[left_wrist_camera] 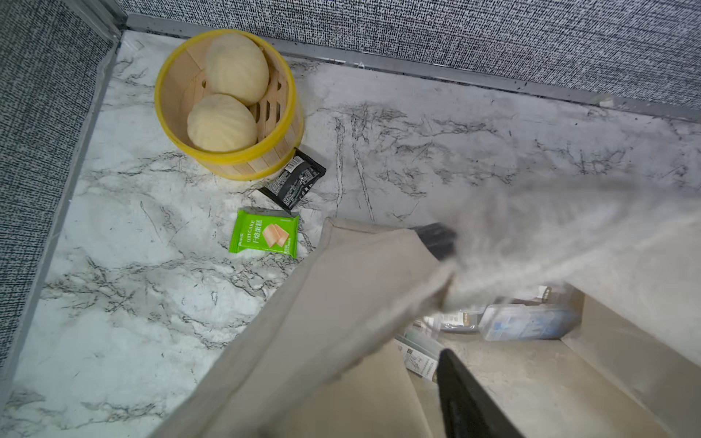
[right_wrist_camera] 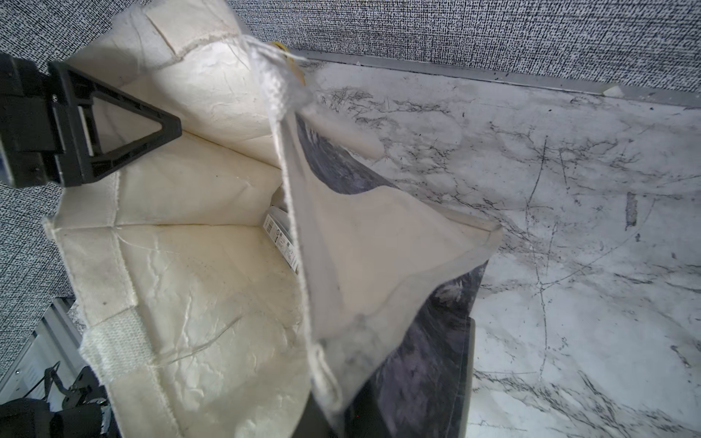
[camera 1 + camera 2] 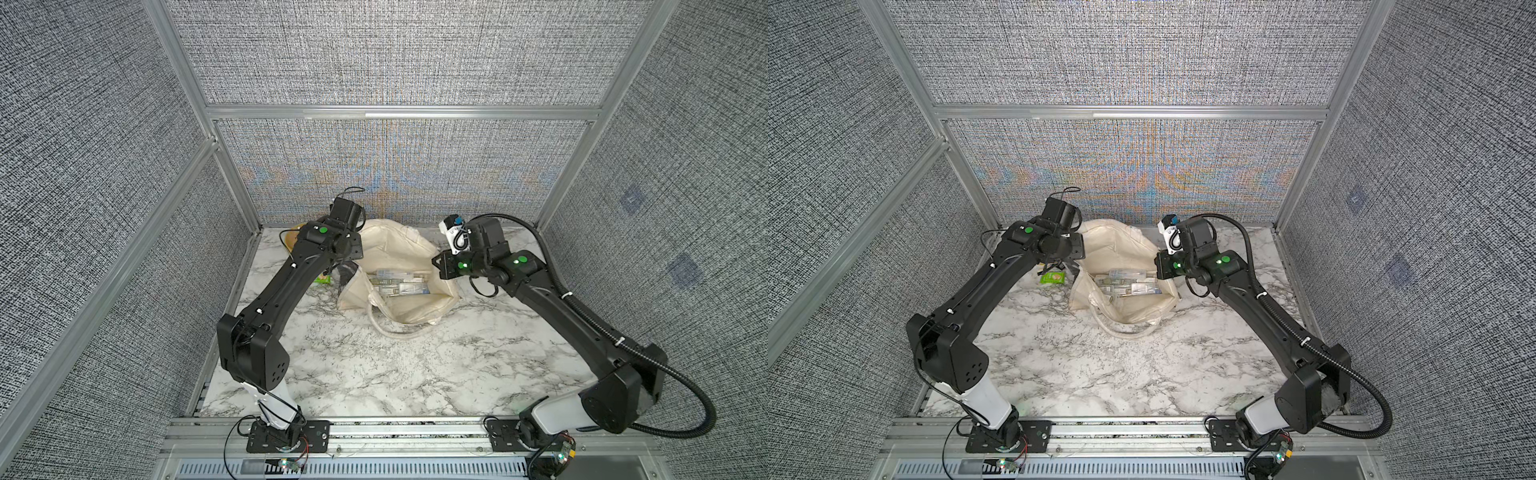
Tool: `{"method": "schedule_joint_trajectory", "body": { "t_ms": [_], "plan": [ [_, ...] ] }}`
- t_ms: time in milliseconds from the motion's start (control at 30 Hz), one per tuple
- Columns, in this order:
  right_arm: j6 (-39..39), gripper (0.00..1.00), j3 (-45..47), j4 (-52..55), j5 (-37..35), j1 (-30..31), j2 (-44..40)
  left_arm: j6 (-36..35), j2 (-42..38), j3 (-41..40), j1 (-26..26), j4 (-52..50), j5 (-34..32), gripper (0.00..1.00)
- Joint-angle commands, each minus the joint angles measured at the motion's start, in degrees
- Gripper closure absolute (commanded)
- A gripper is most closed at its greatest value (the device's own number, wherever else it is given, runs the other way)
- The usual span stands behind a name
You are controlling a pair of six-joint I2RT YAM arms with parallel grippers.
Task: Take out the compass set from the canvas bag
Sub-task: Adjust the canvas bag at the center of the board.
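The canvas bag [image 3: 399, 245] stands open at the back middle of the marble table in both top views, cream lining [image 2: 189, 284] up. Several clear plastic packs [image 3: 399, 282] lie on its bottom; I cannot tell which of them is the compass set. My right gripper [image 3: 438, 270] is shut on the bag's right rim, with cloth pinched between its jaws. My left gripper [image 3: 345, 268] is at the left rim. One black finger [image 1: 466, 398] reaches inside the bag, and blurred cloth [image 1: 341, 303] covers the other.
A yellow round basket [image 1: 227, 155] holding two buns stands in the back left corner. A black packet [image 1: 294, 180] and a green snack packet [image 1: 265, 237] lie between it and the bag. The bag's loop handle [image 3: 390, 328] trails toward the front. Panel walls close three sides.
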State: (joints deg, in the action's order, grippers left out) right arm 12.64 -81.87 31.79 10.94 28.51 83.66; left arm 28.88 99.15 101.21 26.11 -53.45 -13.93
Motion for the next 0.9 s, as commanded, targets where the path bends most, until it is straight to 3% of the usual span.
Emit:
{"method": "schedule_joint_trajectory", "body": {
  "t_ms": [0, 67, 167, 400, 600, 867],
  "plan": [
    [-0.1, 1.00, 0.2, 0.7, -0.1, 0.1, -1.4, -1.7, 0.8, 1.9, -0.2, -1.9, -4.3, 0.50],
    [0.0, 1.00, 1.3, 0.8, -0.9, 0.1, -2.4, -4.2, 1.3, 3.4, -0.4, -1.3, -6.2, 0.52],
    [0.1, 1.00, 2.5, 0.9, -2.1, 0.1, -3.6, -6.2, 3.0, 7.0, -0.4, -2.2, -6.5, 0.63],
    [0.1, 1.00, 2.1, 1.7, -3.7, -0.5, -4.3, -8.4, 4.0, 9.1, -0.4, -1.9, 2.4, 1.00],
    [-0.1, 1.00, -2.3, 1.7, -3.8, -1.5, -1.2, -12.2, -1.0, 6.0, -0.2, 1.8, 9.5, 1.00],
    [-1.8, 1.00, -13.2, -1.3, 0.3, -3.8, 6.0, -17.1, -9.3, -0.4, -0.2, 12.5, 9.5, 1.00]
  ]
}}
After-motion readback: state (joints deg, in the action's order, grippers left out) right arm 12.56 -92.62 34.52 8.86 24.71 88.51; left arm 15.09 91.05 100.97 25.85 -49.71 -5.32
